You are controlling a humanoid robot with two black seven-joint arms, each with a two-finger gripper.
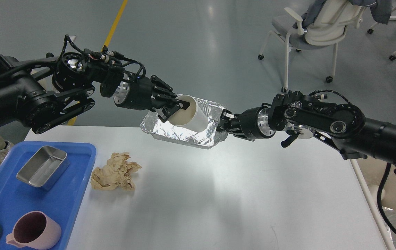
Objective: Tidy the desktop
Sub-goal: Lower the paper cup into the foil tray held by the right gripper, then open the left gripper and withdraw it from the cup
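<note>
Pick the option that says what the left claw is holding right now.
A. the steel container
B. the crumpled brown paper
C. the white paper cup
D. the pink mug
C. The left claw is shut on the rim of the white paper cup, tilting it over the foil tray that the right claw holds up at its far-right edge.

Blue tray [79,152] holds a metal tin [43,172] and pink mug [34,231]; crumpled brown paper [114,172] just beside it; office chair [309,33] beyond.
</note>
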